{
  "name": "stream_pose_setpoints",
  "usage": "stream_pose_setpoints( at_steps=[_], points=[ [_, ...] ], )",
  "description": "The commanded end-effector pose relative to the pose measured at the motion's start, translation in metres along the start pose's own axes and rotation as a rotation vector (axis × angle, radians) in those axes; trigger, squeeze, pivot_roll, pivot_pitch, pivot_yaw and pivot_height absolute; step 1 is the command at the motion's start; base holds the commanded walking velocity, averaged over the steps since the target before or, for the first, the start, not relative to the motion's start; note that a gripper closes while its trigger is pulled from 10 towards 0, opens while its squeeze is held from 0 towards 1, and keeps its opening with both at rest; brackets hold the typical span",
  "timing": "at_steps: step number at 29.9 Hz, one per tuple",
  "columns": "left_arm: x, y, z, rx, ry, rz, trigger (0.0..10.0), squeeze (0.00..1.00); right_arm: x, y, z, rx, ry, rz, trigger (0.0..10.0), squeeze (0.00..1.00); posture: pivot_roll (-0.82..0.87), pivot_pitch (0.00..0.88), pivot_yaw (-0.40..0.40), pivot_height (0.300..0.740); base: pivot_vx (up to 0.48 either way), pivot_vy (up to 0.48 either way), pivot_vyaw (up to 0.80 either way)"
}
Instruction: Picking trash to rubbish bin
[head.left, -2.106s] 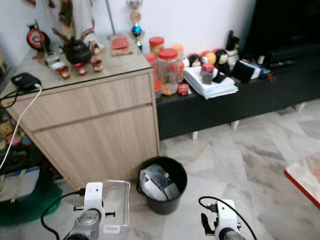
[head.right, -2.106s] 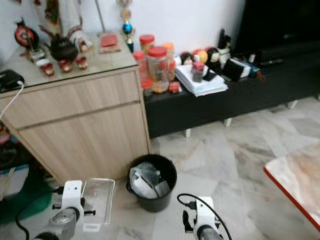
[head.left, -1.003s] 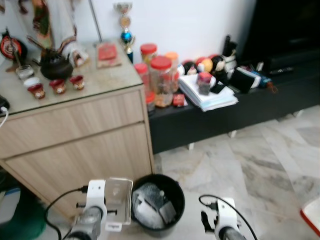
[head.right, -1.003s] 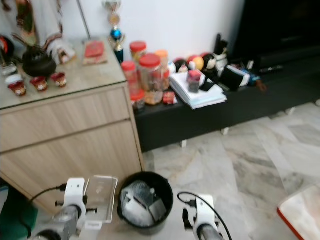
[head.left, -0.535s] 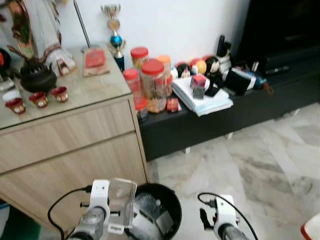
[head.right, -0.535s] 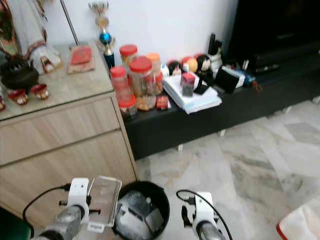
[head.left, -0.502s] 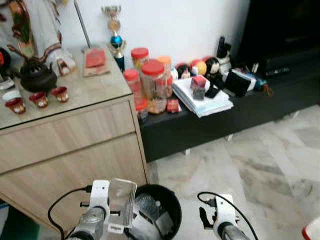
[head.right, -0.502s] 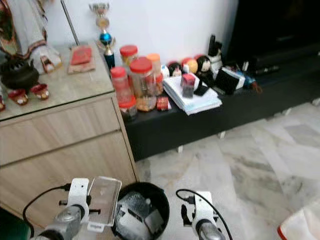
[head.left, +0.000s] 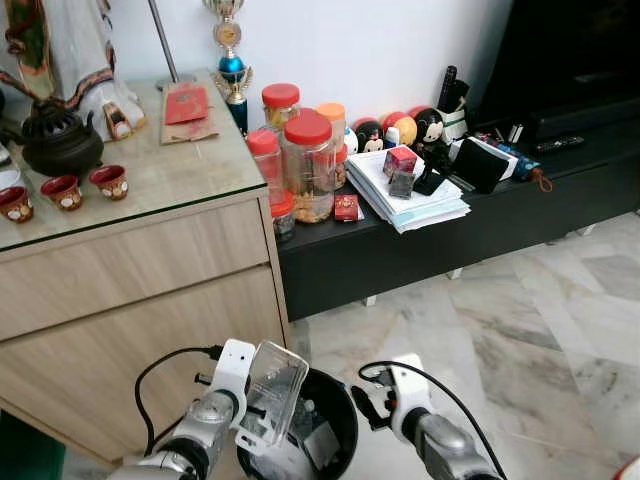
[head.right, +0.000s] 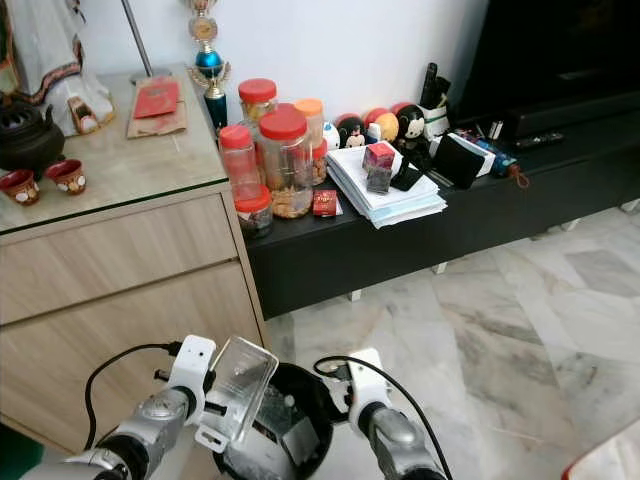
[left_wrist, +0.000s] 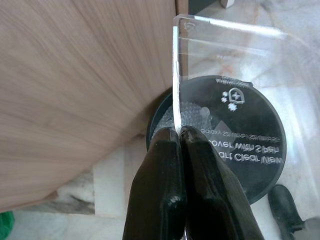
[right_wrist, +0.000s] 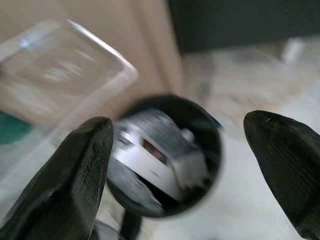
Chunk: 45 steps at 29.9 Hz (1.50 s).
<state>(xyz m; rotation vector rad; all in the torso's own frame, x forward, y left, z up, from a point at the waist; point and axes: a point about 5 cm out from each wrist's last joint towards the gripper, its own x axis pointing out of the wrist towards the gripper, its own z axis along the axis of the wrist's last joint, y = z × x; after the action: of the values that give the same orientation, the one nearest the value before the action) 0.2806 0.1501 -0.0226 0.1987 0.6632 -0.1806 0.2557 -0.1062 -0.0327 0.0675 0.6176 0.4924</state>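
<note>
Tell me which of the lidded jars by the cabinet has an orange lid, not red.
The orange-lidded jar at the back, beside the tall red-lidded jar near the wall. The other jars, including the big front one, wear red lids.

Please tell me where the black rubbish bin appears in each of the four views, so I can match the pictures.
Left eye view: rubbish bin at bottom centre, between both arms.
Right eye view: bottom centre-left, below the wooden cabinet.
Left wrist view: centre-right, behind the clear plastic container held by the left gripper.
Right wrist view: centre, between the right gripper's open fingers.
Shared landmark: the clear container.
</note>
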Motion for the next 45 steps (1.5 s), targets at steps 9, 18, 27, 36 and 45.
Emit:
stream_pose_setpoints(
  at_steps=[9, 18, 27, 36, 45],
  points=[
    [0.004, -0.010, 0.019, 0.064, -0.039, -0.024, 10.0, 0.00, 0.001, 0.002, 0.026, -0.050, -0.112, 0.159, 10.0, 0.00, -0.15, 0.044, -0.037, 0.740, 0.000, 0.000, 0.00],
    [0.005, -0.012, 0.023, 0.071, -0.059, -0.016, 10.0, 1.00, -0.005, -0.003, 0.021, -0.049, -0.119, 0.167, 10.0, 0.00, -0.17, 0.064, -0.064, 0.740, 0.000, 0.000, 0.00],
    [0.005, -0.010, 0.023, 0.061, -0.067, 0.003, 10.0, 1.00, -0.007, -0.005, 0.019, -0.039, -0.124, 0.153, 10.0, 0.00, -0.17, 0.071, -0.078, 0.740, 0.000, 0.000, 0.00],
    [-0.003, 0.001, -0.010, 0.039, 0.003, 0.046, 10.0, 0.00, -0.014, -0.023, -0.004, 0.010, -0.050, -0.074, 10.0, 0.00, -0.13, 0.053, -0.053, 0.740, 0.000, 0.000, 0.00],
    [-0.022, 0.029, -0.062, -0.063, 0.107, 0.179, 10.0, 0.00, -0.037, -0.037, -0.054, 0.062, 0.130, -0.280, 10.0, 0.00, -0.10, 0.035, -0.021, 0.740, 0.000, 0.000, 0.00]
  ],
)
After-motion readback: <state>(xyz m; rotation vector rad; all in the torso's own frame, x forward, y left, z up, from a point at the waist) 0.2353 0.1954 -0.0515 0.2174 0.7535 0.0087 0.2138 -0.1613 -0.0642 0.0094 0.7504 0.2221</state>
